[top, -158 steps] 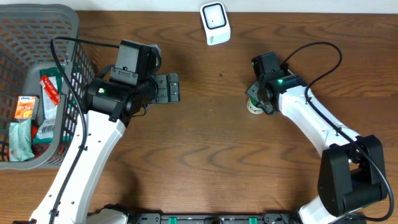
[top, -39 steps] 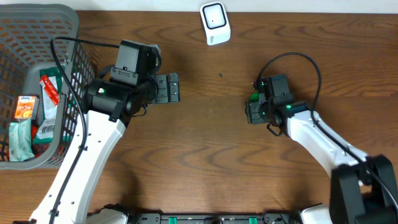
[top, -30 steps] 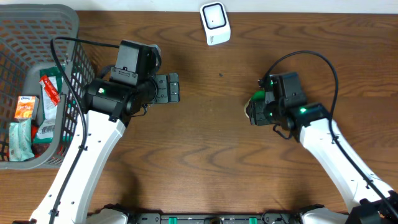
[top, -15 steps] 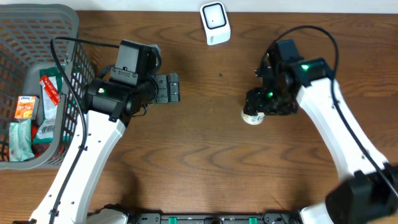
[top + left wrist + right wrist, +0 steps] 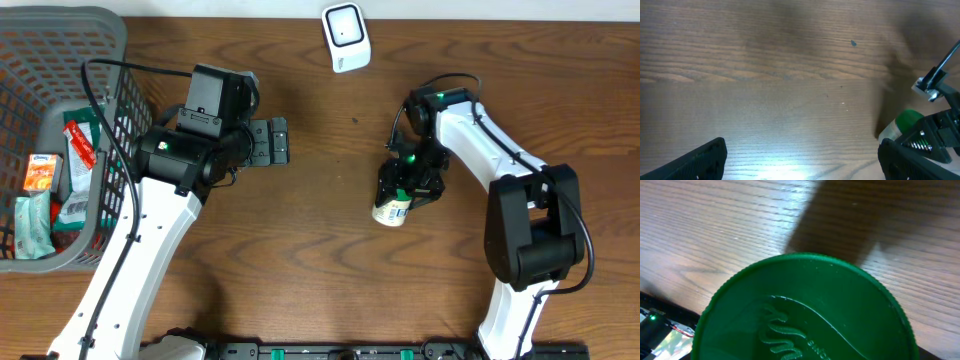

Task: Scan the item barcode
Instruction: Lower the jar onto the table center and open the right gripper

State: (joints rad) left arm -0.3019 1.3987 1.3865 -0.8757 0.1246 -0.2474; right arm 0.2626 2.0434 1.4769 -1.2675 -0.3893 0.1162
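Holding entry, 1 item in transit.

- Item: 1 small white container (image 5: pixel 392 210) with a green lid, lying tilted, its pale base toward the near edge of the table (image 5: pixel 320 270). It sits right of the table's centre and is probably lifted clear, judging by the shadow on the wood in the right wrist view. No barcode is readable in any view.
- Right hand (image 5: pixel 402 190): clamped on the container near its lid end, so the lid fills the wrist view.
- Left hand (image 5: pixel 272 142): fingers wide apart, holding nothing, left of the table's centre.
- Scanner (image 5: pixel 346 38): 1 white unit at the middle of the far edge, well apart from the container.
- Basket (image 5: pixel 110 60): 1 grey wire basket at the far-left corner, with several packets inside.

Stage, as judged: item picked, scan not yet made.

Risks from here:
1. Failed read. The label's side is unknown, so the barcode may reach the scanner turned away or hidden behind a finger.
2. Slip or roll. The body is round and smooth and gripped toward 1 end, so a quick swing or wrist turn could twist it loose.
3. Knocked scanner. The unit looks light and stands unfixed at the table's edge, so a close approach could push it askew.
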